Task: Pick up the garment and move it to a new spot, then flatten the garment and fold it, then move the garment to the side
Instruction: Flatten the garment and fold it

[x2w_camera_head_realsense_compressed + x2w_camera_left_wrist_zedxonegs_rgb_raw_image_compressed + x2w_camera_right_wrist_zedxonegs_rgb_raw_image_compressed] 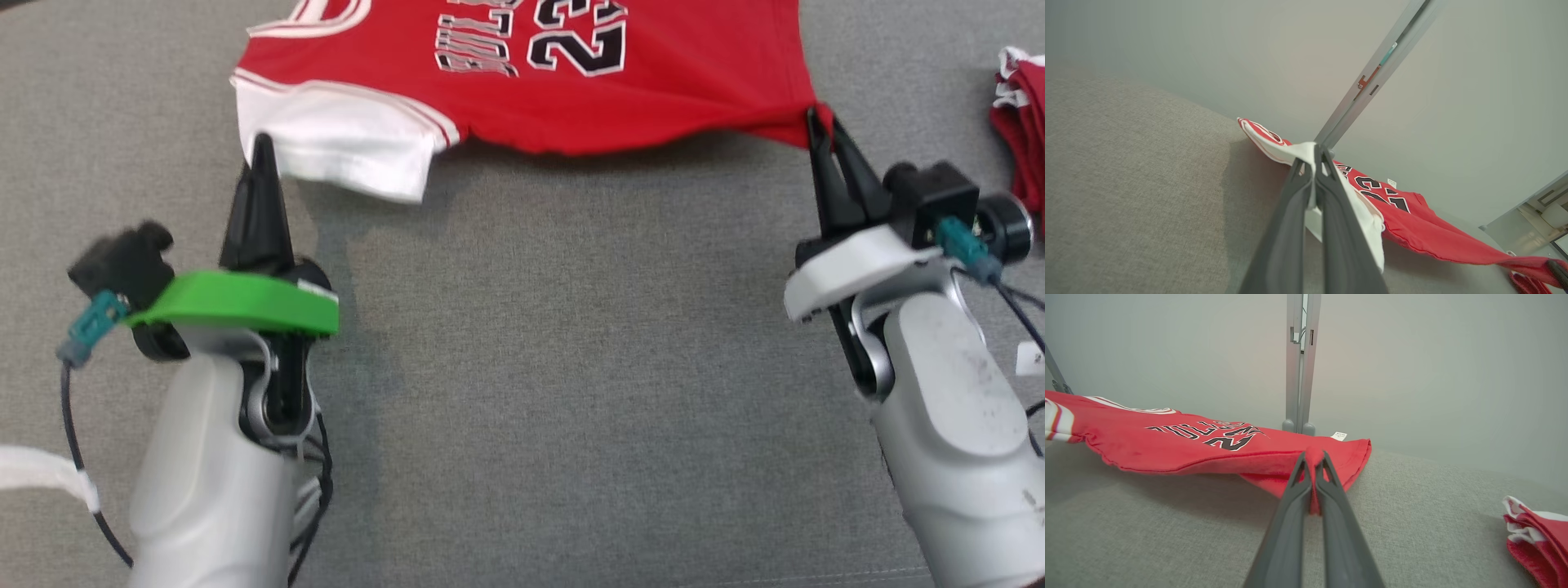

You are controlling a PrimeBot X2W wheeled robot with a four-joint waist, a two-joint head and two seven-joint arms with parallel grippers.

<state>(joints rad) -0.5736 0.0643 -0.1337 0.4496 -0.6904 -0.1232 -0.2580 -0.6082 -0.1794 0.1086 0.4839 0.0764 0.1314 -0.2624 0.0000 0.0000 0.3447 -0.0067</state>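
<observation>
Holding the garment (571,90) by its two near corners: far part lies toward the tabletop (522,367) far edge, near hem is lifted off the grey cloth. Left gripper (263,147) is clamped on the white corner, right gripper (816,122) on the red hem corner. Looks like the flatten step. Draw both toward the near edge evenly, hem taut, lower together, release once flat. Avoid the folded red pile (1020,122) at the right edge.
</observation>
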